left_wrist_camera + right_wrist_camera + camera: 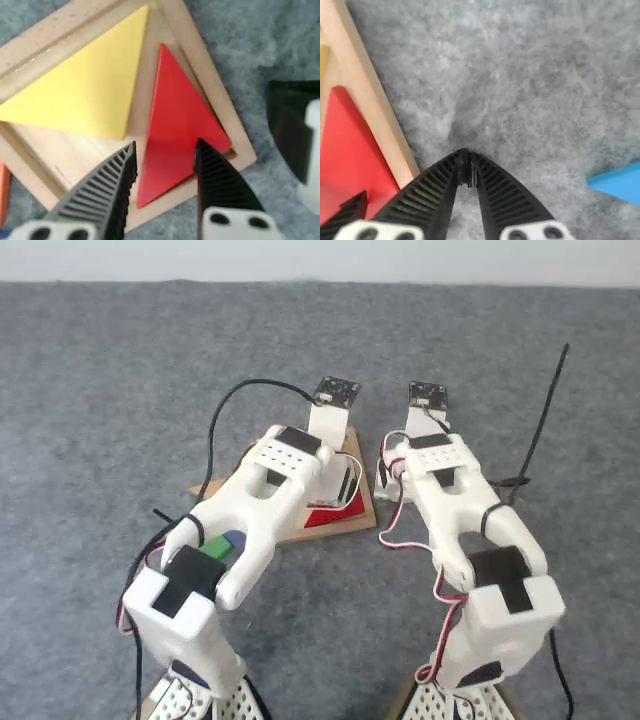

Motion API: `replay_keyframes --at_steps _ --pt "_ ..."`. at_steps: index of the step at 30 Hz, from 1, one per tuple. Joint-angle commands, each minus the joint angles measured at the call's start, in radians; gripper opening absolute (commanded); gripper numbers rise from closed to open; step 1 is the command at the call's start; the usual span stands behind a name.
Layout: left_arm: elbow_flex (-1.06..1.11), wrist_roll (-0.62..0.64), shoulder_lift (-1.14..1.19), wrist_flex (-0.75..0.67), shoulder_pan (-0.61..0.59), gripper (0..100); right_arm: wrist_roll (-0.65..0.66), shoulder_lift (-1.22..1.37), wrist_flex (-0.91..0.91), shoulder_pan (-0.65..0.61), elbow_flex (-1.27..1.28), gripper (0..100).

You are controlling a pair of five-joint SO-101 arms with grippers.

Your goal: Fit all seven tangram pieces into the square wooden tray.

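Square wooden tray (218, 106): set near the middle of the grey-covered desk, well apart from its edges.

Pieces seated, two of seven: yellow triangle (90, 85) and red triangle (175, 115), laid side by side on the tray floor. Much bare wood was seen beside them.

Pieces not yet placed, as far as shown: orange piece (2, 192) just outside the tray; blue piece (620, 182) on the desk; green piece (210, 547) and a darker bluish piece (232, 538) on the desk toward its near edge.

Left gripper (166, 145): held apart over the red triangle, nothing held.

Right gripper (465, 155): pressed together, empty, over the desk just beside the tray.

Progress was judged early, with five pieces outstanding.
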Motion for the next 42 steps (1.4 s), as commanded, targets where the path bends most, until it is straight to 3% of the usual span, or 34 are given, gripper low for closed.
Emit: replay_keyframes --at_steps 1,5,19,34,42 --pt "-0.035 -0.028 -0.002 0.046 -0.017 21 -0.011 0.016 0.045 -0.018 -0.086 0.7" --pt "-0.033 -0.097 0.002 0.095 -0.012 31 -0.011 0.038 0.073 -0.018 -0.115 0.7" --pt "-0.067 -0.124 0.002 0.043 0.020 31 -0.014 0.042 0.091 -0.001 -0.123 0.6" --pt "-0.073 0.253 0.005 -0.031 0.018 31 -0.084 0.041 0.099 0.024 -0.121 0.6" --pt "-0.048 0.149 0.005 0.005 -0.008 31 -0.084 0.041 0.099 0.021 -0.120 0.6"
